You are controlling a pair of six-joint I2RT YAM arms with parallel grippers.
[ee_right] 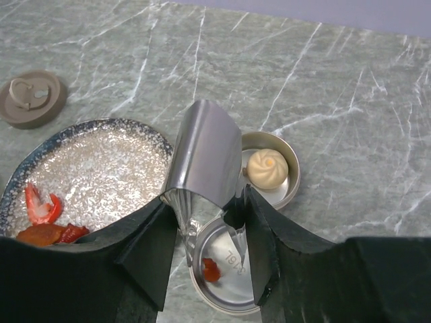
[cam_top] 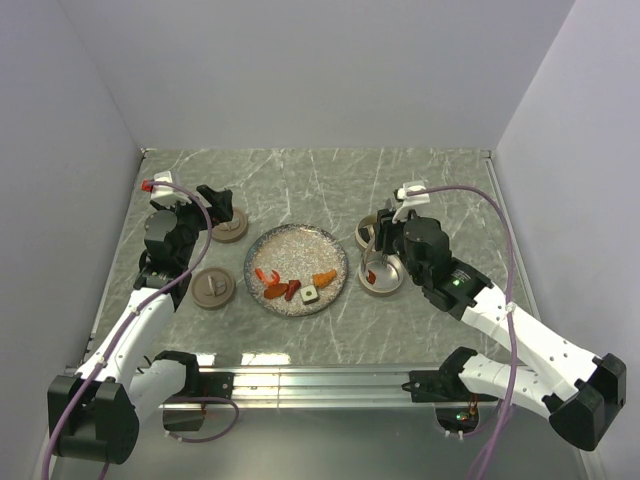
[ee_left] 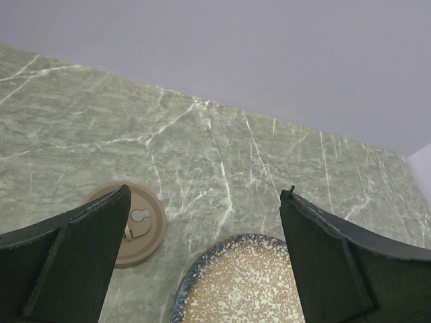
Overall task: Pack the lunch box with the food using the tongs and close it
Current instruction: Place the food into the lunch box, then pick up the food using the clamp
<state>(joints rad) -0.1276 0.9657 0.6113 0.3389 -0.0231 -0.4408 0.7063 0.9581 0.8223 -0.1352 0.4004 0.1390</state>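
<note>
Right gripper [ee_right: 205, 222] clasps the tongs [ee_right: 205, 151] over a tin [ee_right: 202, 295] holding a red piece [ee_right: 211, 269], pale ball [ee_right: 267, 168] in the neighbouring tin [ee_right: 292, 176]; left gripper [ee_left: 205, 202] gapes empty. Hazard: a slack clasp would drop the tongs; more food [cam_top: 295, 288] waits on the plate [cam_top: 300, 240].

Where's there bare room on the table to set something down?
Bare: the far strip of table between plate and back wall, and the near strip between plate and rail. Crowded: right of the plate, far tin and near tin under the right gripper with the tongs; left of it, far lid and near lid.
</note>
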